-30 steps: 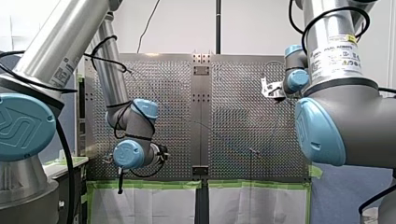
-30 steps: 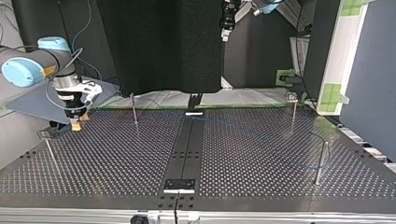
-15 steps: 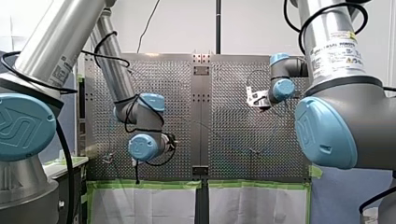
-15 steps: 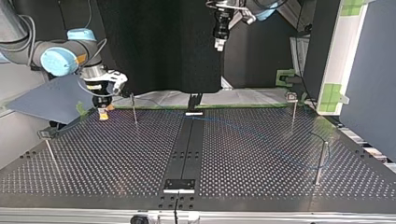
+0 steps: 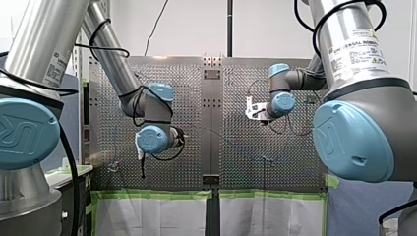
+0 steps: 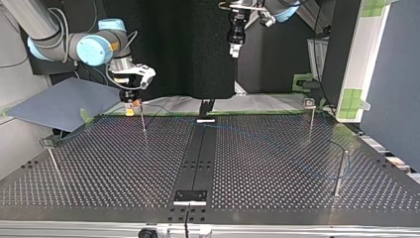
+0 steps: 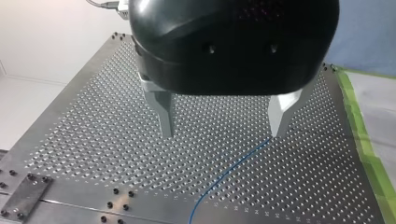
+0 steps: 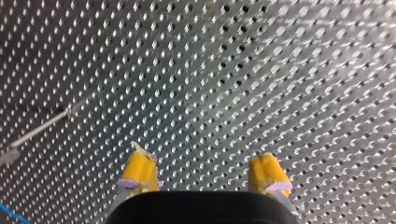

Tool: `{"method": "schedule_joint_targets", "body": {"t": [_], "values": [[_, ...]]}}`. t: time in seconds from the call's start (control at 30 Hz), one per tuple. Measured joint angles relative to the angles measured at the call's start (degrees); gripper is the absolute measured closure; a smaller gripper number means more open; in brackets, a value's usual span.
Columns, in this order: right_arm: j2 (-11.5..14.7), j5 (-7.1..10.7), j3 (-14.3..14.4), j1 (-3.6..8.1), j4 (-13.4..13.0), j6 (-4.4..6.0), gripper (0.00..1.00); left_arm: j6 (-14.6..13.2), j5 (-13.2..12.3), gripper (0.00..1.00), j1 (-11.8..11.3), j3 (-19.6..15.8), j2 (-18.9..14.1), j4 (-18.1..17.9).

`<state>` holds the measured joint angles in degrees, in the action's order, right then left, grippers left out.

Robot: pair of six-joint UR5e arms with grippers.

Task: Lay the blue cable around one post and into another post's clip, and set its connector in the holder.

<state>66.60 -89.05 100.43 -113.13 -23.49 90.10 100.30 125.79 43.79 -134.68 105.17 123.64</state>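
Left end effector (image 7: 223, 133) wide open, empty, above blue cable (image 7: 229, 172) lying loose on bench (image 7: 93, 140). Right end effector (image 8: 203, 173) also wide, holding nothing. Judged: cable not gripped yet; routing, clipping, connector seating all seem left.

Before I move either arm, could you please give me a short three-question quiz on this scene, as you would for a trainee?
1. True or false: my left gripper is shut on the thin blue cable.
2. What is between the yellow pads of my right gripper? A) a connector B) nothing, only the perforated metal table beyond C) a post
3. In the top view, which gripper hangs higher above the table?
Key: 1 false, it is open, the cable lying below it; 2 B; 3 my left.
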Motion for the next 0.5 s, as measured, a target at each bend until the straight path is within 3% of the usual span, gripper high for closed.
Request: {"method": "schedule_joint_targets", "body": {"t": [0.2,0.5], "values": [[-0.01,-2.9,1.14,-2.91,-1.25,2.5,0.0,0.09,-0.43,0.0,-0.07,-0.26,-2.94,2.95],[-0.01,-7.23,3.55,-7.52,-2.3,4.32,0.0,-0.91,-0.37,0.0,-0.53,-1.16,-4.49,7.13]]}}
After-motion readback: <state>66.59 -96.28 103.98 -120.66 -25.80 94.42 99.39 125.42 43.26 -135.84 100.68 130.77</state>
